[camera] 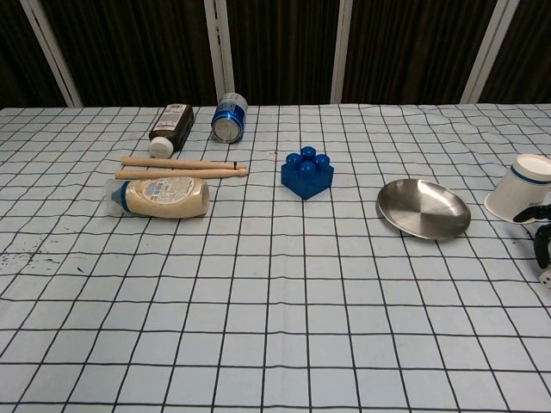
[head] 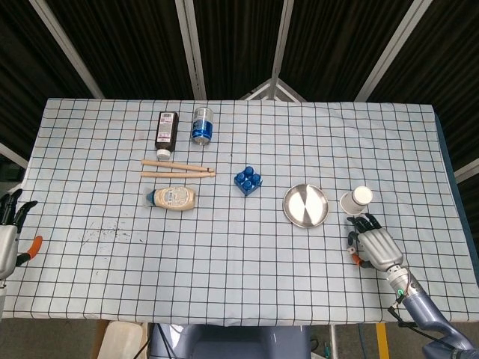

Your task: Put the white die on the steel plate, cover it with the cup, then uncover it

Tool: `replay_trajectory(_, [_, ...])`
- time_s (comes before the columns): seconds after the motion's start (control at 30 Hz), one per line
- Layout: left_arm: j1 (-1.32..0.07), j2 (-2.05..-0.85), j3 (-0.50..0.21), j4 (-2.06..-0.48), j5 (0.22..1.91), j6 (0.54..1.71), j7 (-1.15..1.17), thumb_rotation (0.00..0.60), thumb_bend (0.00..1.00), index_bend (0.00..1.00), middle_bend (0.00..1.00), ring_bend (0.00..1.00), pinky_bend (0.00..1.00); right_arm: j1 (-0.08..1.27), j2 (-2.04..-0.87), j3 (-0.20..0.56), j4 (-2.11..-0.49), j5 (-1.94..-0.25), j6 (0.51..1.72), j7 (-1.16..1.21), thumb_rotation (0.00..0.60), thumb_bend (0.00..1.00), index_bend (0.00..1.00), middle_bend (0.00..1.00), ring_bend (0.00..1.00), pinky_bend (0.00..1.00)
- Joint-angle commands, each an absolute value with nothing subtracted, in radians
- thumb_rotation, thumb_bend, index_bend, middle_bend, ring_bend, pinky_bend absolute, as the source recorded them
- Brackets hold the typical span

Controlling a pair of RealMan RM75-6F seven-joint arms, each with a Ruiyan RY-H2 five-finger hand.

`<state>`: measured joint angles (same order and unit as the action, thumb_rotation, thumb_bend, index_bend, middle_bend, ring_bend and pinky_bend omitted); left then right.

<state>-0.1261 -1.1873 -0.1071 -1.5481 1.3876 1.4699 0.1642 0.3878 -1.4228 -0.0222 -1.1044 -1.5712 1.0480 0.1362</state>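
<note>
- While the left hand (head: 9, 228) hangs off the tabletop's (head: 224, 254) near 9 o'clock edge, its fingers are spread apart and hold nothing.
- Right hand (head: 374, 245) sits low at the near 3 o'clock side; whether its dark fingers (camera: 541, 248) clasp anything I cannot tell.
- White die (camera: 546, 277) peeks out just under those fingers, cut off by the chest view's edge, apart from the plate.
- Cup (head: 357, 199) stands at the hand's 12 o'clock, close to the fingertips.
- Steel plate (head: 305, 205) lies bare just at the cup's 9 o'clock.
- Blue block (head: 248, 180) stands at the plate's 10 o'clock.
- Squeeze bottle (head: 173, 197), two wooden sticks (head: 178, 169), dark bottle (head: 165, 130) and can (head: 203, 124) lie farther off toward 11 o'clock.
</note>
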Motion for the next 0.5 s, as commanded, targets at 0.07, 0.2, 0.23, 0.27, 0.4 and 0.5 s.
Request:
replay_trajectory(0.07, [-0.127, -1.19, -0.106, -1.548, 1.387, 1.468, 0.169, 0.6, 0.47, 0.18, 0.0, 0.0, 0.1, 0.387, -1.425, -0.025, -1.097, -1.571, 1.052, 0.143, 0.6, 0.35, 0.49, 0.13, 0.12, 0.0])
replay_trajectory(0.2, [-0.129, -1.193, -0.105, -1.547, 1.385, 1.465, 0.175, 0.6, 0.47, 0.18, 0.0, 0.0, 0.1, 0.387, -1.427, -0.029, -1.09, -1.573, 1.055, 0.15, 0.6, 0.35, 0.51, 0.13, 0.12, 0.0])
replay_trajectory(0.23, [-0.129, -1.193, -0.105, -1.547, 1.385, 1.464, 0.176, 0.6, 0.47, 0.18, 0.0, 0.0, 0.1, 0.388, -1.428, -0.03, -1.089, -1.573, 1.057, 0.152, 0.6, 0.36, 0.52, 0.13, 0.12, 0.0])
replay_trajectory(0.27, [-0.13, -1.194, -0.105, -1.547, 1.386, 1.464, 0.178, 0.6, 0.47, 0.18, 0.0, 0.0, 0.1, 0.388, -1.428, -0.03, -1.088, -1.574, 1.058, 0.153, 0.6, 0.36, 0.52, 0.13, 0.12, 0.0])
replay_trajectory(0.4, [-0.13, -1.196, -0.105, -1.548, 1.385, 1.465, 0.18, 0.6, 0.47, 0.18, 0.0, 0.0, 0.1, 0.391, -1.429, -0.031, -1.085, -1.575, 1.058, 0.155, 0.6, 0.37, 0.53, 0.13, 0.12, 0.0])
replay_trajectory(0.5, [-0.13, -1.196, -0.105, -1.547, 1.384, 1.465, 0.182, 0.6, 0.47, 0.19, 0.0, 0.0, 0.1, 0.394, -1.431, -0.032, -1.084, -1.574, 1.055, 0.158, 0.6, 0.38, 0.53, 0.13, 0.12, 0.0])
